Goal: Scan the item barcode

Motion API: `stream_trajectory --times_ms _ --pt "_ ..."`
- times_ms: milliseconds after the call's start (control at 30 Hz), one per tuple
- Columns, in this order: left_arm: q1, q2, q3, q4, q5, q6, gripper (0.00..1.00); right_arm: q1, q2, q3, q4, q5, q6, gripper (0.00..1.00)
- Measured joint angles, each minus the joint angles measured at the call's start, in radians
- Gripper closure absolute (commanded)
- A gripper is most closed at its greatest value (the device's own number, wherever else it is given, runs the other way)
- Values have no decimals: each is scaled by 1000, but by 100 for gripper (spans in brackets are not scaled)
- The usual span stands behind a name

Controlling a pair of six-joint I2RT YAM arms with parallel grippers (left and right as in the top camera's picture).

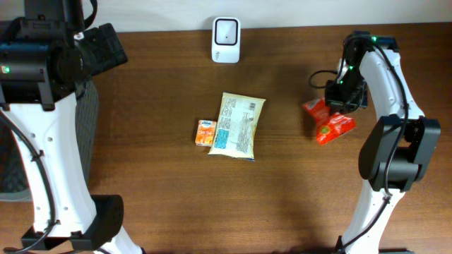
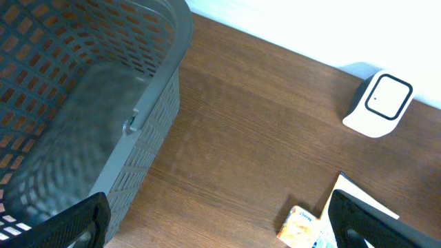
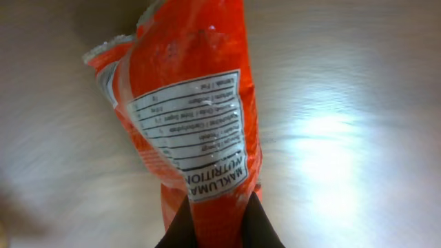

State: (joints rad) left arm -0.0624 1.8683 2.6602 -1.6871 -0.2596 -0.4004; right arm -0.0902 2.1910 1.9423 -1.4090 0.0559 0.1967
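Red packet [image 3: 186, 76], nutrition label [image 3: 196, 138] right-wrist view only

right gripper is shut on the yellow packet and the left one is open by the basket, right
No: the right gripper is shut on the red packet, as the right wrist view shows; the yellow packet lies untouched. The left gripper is indeed open by the basket.

Right wrist view: red packet [image 3: 189, 103] bearing a white label [image 3: 196, 148], seen upside down. Two headings are legible: "NUTRITION" and, next to it, "MAKLUMA", whose ending is lost at the label's edge. Some of the label's finer rows can be read, such as "Energy" and "Protein". Overhead view: print on the pale packet [image 1: 238, 125] and the small orange box [image 1: 205, 132] is too small to read.
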Motion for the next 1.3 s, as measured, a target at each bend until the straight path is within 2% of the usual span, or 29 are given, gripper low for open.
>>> stream_trajectory --times_ms 233,367,433,500,567,600,767,933,967,1000,1100,1133,1167,1233,1267,1300 --pt "0 0 0 0 0 0 1 128 0 -14 33 590 406 95" --pt "0 0 0 0 0 0 1 217 -2 -48 132 692 465 90" --pt "0 0 0 -1 0 0 1 285 -3 -124 202 718 477 88" --pt "0 0 0 0 0 0 1 331 -4 -207 279 721 484 73" --pt "0 0 0 0 0 0 1 376 -4 -273 312 718 486 47" --pt "0 0 0 0 0 0 1 396 -4 -292 321 713 484 43" --pt "0 0 0 0 0 0 1 472 -4 -308 321 604 479 35" --pt "0 0 0 0 0 0 1 470 -4 -234 286 341 365 26" --pt "0 0 0 0 0 0 1 466 -4 -209 264 306 345 16" --pt "0 0 0 0 0 0 1 451 -4 -143 221 241 314 1" --pt "0 0 0 0 0 0 1 375 -5 10 126 125 205 2" --pt "0 0 0 0 0 0 1 344 -8 43 106 103 153 22" --pt "0 0 0 0 0 0 1 306 -12 65 85 87 91 31" --pt "0 0 0 0 0 0 1 236 -20 69 59 63 -15 33" --pt "0 0 0 0 0 0 1 209 -20 62 63 45 -66 29" --pt "0 0 0 0 0 0 1 180 -20 45 66 3 -130 20"
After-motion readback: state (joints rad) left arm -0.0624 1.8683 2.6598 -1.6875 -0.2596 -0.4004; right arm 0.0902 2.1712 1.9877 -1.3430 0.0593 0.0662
